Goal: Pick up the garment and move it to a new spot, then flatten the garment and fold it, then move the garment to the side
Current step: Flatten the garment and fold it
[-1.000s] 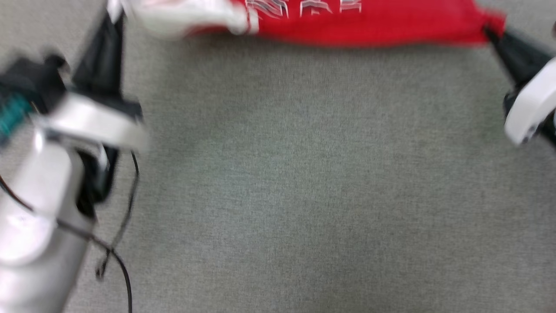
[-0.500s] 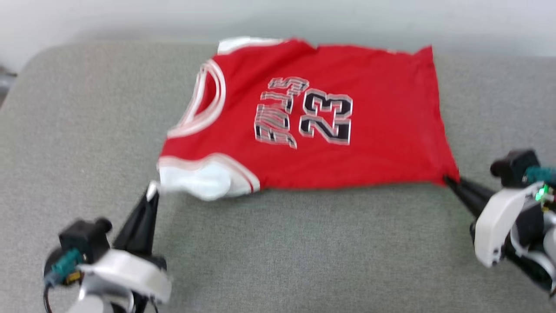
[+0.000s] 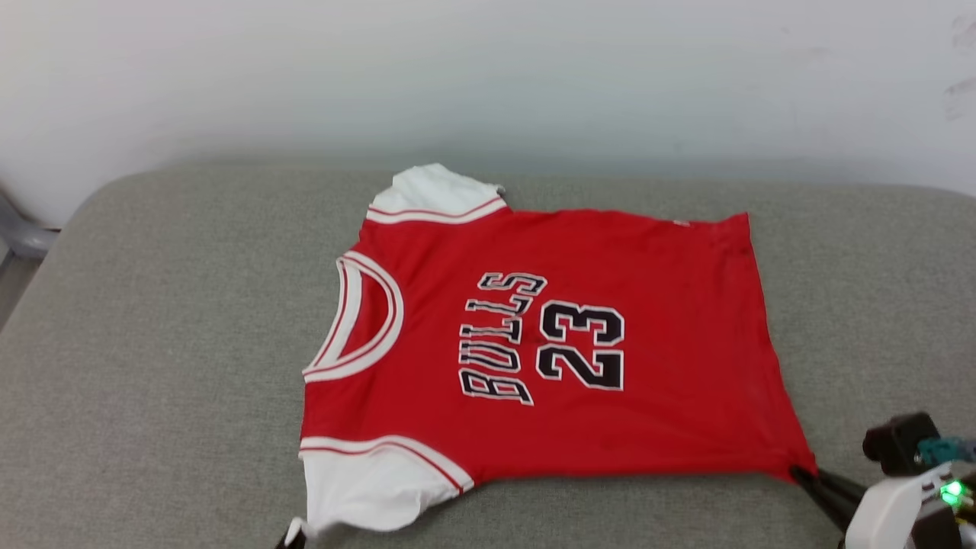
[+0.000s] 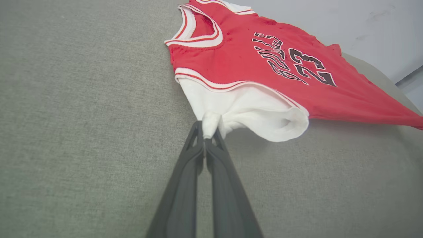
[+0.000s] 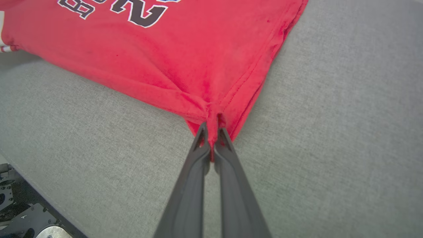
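Note:
The garment (image 3: 549, 343), a red jersey with white sleeves and black lettering, lies spread chest-up on the grey cushion (image 3: 152, 343), collar to the left. My left gripper (image 4: 207, 132) is shut on the edge of the near white sleeve (image 4: 244, 112), which puckers at its tips. My right gripper (image 5: 212, 129) is shut on the near red hem corner (image 5: 214, 105); in the head view its dark fingers (image 3: 827, 488) reach that corner at the lower right. The left gripper's tip (image 3: 290, 540) peeks in at the bottom edge under the sleeve.
A pale wall (image 3: 488, 76) rises behind the cushion. The cushion's rounded left end (image 3: 69, 221) drops off toward a grey floor. In the right wrist view the cushion's front edge and the robot's dark base (image 5: 19, 218) show at the lower left.
The head camera has tilted up, so the whole jersey and the wall are now in view. Both grippers stay shut on the sleeve and hem corner; the jersey lies more spread out.

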Available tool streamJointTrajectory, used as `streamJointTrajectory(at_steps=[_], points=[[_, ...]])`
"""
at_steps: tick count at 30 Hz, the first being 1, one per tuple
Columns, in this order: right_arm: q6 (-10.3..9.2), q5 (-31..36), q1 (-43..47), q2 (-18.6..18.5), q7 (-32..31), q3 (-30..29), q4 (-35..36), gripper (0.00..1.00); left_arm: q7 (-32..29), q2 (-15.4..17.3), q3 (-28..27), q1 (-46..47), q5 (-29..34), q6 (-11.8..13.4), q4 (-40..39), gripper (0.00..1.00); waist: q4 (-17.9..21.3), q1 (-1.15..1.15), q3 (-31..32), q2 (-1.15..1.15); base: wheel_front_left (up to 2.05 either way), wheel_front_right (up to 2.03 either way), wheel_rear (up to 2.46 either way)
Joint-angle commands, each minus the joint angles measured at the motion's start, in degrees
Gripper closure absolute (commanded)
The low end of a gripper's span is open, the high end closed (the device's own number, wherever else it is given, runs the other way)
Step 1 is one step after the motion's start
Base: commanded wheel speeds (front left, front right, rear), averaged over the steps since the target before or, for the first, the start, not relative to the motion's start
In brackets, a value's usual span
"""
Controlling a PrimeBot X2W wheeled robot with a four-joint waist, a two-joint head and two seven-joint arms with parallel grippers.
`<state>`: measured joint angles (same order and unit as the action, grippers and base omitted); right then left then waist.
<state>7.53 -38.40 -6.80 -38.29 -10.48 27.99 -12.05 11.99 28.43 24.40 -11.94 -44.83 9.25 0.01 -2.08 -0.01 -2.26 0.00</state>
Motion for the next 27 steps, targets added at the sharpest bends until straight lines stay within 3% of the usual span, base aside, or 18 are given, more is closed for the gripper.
streamJointTrajectory(at_steps=[1,13,27], points=[[-0.09,-0.3,2.4,-0.1,-0.5,-0.5,0.1,1.00,0.0,-0.1,0.3,-1.8,-0.5,0.0,0.4,1.00,0.3,0.01,1.6,0.00,0.00,0.00,0.00],[-0.09,-0.8,12.3,-1.5,-2.2,-3.0,2.2,1.00,-0.3,-0.2,0.5,-8.9,-4.0,-0.4,1.1,1.00,-0.2,0.01,3.5,0.00,0.00,0.00,0.00],[-0.09,-1.8,8.2,-0.6,-4.0,-5.4,5.9,1.00,-0.1,2.5,-0.2,0.3,0.0,-1.4,1.2,1.00,0.9,0.01,1.7,0.00,0.00,0.00,0.00]])
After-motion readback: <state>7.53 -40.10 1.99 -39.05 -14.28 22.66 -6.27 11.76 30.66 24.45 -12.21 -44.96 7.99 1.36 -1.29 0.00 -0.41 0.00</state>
